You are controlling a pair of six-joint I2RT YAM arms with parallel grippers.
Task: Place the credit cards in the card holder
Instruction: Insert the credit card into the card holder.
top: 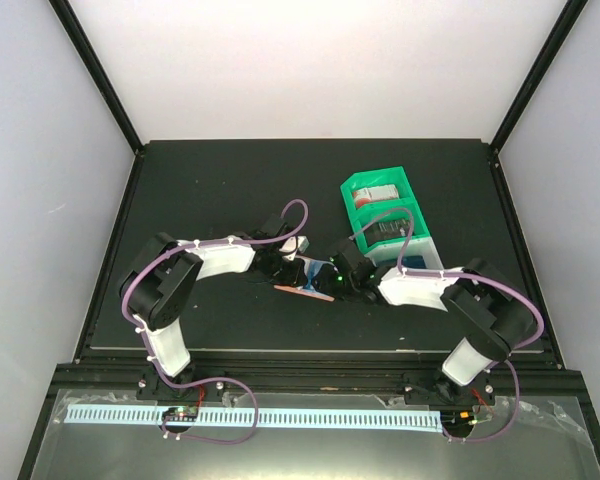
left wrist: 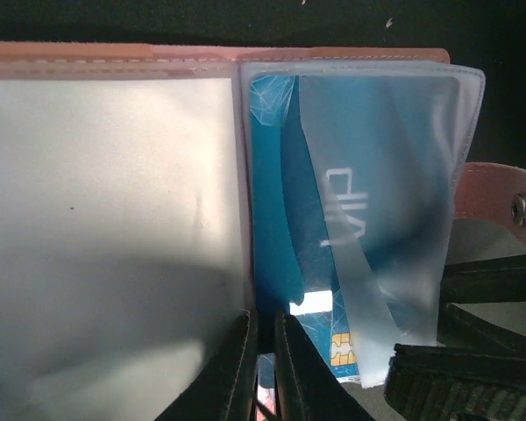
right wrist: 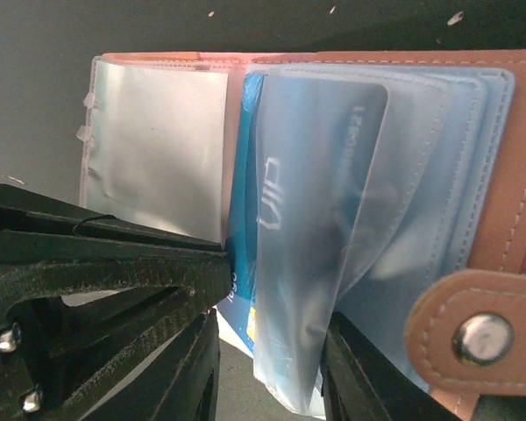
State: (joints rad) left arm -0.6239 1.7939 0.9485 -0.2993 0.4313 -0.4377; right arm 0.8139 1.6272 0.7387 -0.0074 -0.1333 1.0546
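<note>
The card holder [right wrist: 517,175] lies open on the dark surface [top: 220,190], directly between the two hands where they meet.

Left hand [left wrist: 263,317]: the fingers are closed to a thin slit at the holder's near edge, on the fold between its clear pages. They appear to pinch that edge.

Right hand [right wrist: 270,351]: it is roughly half open, with one finger on either side of a loose clear sleeve [right wrist: 316,175]. A gap shows on one side, so no firm grip is seen.

The blue card [left wrist: 276,219] sits in a pocket just ahead of the left fingertips, its chip end nearest the hands. The snap tab [right wrist: 473,333] lies just beside one finger of the right hand.

A green tray [top: 348,205] stands beyond the right hand, well apart from the left. It holds a red-and-white item and a dark one.
</note>
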